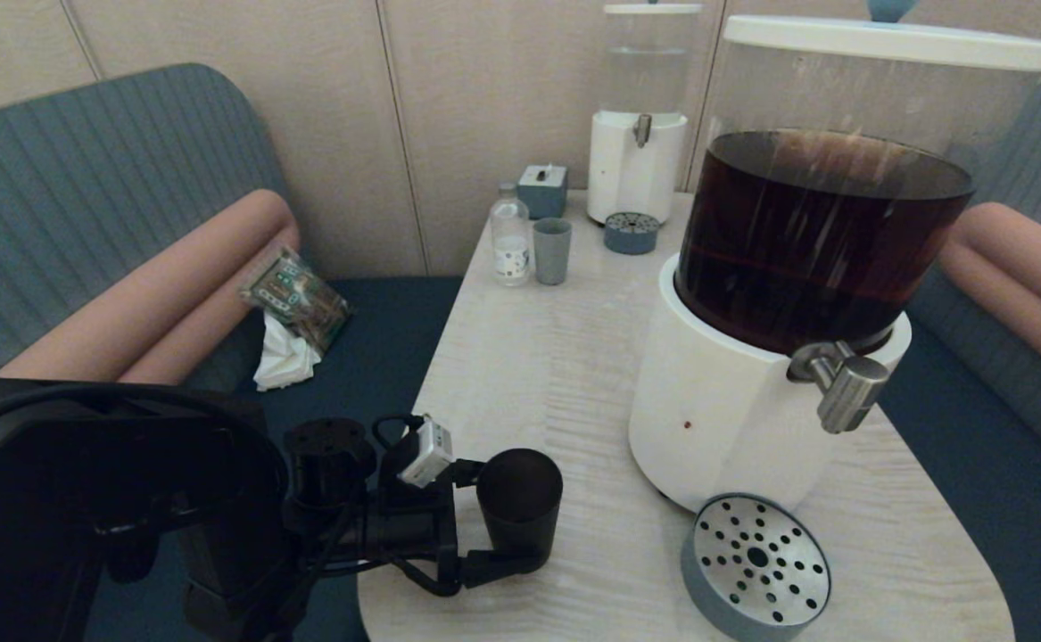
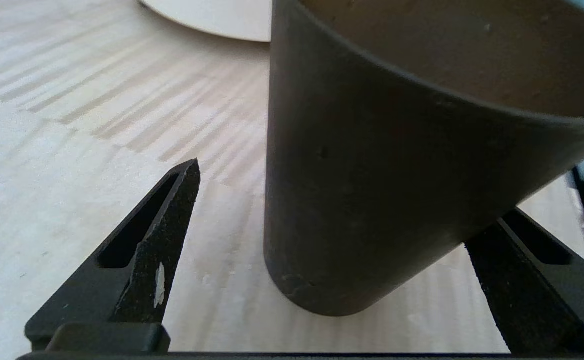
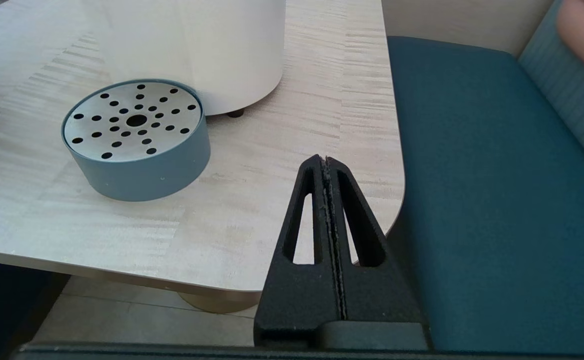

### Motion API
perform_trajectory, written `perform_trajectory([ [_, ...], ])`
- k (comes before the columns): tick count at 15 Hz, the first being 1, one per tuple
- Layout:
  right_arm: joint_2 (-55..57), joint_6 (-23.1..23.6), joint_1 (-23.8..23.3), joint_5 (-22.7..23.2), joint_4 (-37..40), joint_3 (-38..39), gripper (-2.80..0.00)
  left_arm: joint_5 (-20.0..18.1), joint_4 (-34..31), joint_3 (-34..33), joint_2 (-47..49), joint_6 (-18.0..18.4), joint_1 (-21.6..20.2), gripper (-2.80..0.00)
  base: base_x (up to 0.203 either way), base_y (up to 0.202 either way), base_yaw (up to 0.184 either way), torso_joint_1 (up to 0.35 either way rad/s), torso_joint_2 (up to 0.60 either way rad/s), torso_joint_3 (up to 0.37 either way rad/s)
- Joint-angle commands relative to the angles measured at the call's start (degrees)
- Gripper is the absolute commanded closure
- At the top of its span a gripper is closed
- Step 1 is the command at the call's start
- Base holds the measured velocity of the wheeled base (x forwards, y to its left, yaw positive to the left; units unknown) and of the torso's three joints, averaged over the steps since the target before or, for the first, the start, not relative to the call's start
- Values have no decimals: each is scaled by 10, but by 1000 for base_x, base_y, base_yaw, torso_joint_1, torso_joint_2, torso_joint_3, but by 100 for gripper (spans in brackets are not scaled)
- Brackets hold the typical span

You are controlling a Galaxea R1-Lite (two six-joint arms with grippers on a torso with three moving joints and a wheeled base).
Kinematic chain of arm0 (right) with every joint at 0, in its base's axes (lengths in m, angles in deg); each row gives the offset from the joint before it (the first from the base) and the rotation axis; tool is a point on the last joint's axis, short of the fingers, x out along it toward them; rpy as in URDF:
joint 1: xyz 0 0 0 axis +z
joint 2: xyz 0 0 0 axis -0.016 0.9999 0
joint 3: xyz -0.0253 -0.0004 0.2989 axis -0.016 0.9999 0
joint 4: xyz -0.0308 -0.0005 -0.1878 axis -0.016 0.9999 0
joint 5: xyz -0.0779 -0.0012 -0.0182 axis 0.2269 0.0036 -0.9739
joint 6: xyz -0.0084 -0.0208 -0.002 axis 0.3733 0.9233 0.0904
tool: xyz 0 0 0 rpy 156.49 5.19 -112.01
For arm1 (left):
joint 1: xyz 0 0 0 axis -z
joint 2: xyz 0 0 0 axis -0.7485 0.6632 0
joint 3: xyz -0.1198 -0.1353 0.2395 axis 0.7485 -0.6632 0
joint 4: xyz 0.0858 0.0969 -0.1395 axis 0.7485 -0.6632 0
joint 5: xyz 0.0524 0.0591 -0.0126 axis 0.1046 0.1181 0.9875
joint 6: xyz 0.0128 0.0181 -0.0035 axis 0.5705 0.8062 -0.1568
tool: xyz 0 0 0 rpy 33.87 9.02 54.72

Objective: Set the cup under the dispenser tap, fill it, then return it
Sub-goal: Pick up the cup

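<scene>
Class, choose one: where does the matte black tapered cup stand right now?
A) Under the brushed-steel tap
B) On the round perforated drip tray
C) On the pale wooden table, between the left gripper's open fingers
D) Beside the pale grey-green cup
C: the matte black tapered cup stands on the pale wooden table, between the spread fingers of the left gripper, away from the round perforated drip tray.

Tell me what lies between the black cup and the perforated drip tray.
Only bare pale wooden table separates the matte black tapered cup and round blue-grey perforated drip tray, in the head view.
</scene>
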Motion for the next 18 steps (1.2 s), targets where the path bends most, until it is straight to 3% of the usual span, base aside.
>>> perform_trajectory([
  [1,0,0,0,0,0,2,0,5,5,0,1,0,0,-280,0,0,0,0,0,0],
  [6,0,0,0,0,0,2,0,7,5,1,-1,1,0,-280,0,0,0,0,0,0],
  [7,0,0,0,0,0,2,0,7,5,1,-4,0,0,0,0,0,0,0,0,0],
  [13,0,0,0,0,0,2,0,7,5,-8,-17,-3,11,0,0,0,0,0,0,0],
  [18,0,0,0,0,0,2,0,7,5,-40,-101,-21,39,0,0,0,0,0,0,0],
])
